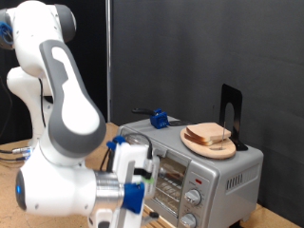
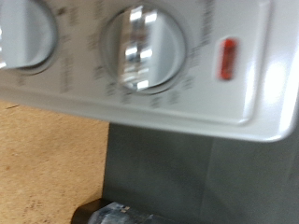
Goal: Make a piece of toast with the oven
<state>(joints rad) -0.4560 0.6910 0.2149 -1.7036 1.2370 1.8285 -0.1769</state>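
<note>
The silver toaster oven point(image 1: 231, 169) stands at the exterior view's right, with round knobs point(image 1: 195, 198) on its front panel. Two pale bread slices point(image 1: 209, 135) lie stacked on a round wooden plate point(image 1: 224, 150) on top of the oven. My gripper point(image 1: 149, 179) is close to the oven's front, by the glass door point(image 1: 169, 180); the white hand partly hides its fingers. The wrist view's upper half is filled by the oven's panel: a shiny round knob point(image 2: 142, 49), part of a second knob point(image 2: 21, 33) and a red indicator lamp point(image 2: 227, 58). No bread shows between the fingers.
A blue clamp-like object point(image 1: 159, 120) with a black handle lies on the oven's far top edge. A black upright stand point(image 1: 231, 112) rises behind the plate. The oven sits on a wooden tabletop point(image 2: 47, 159). My arm point(image 1: 57, 104) fills the exterior view's left.
</note>
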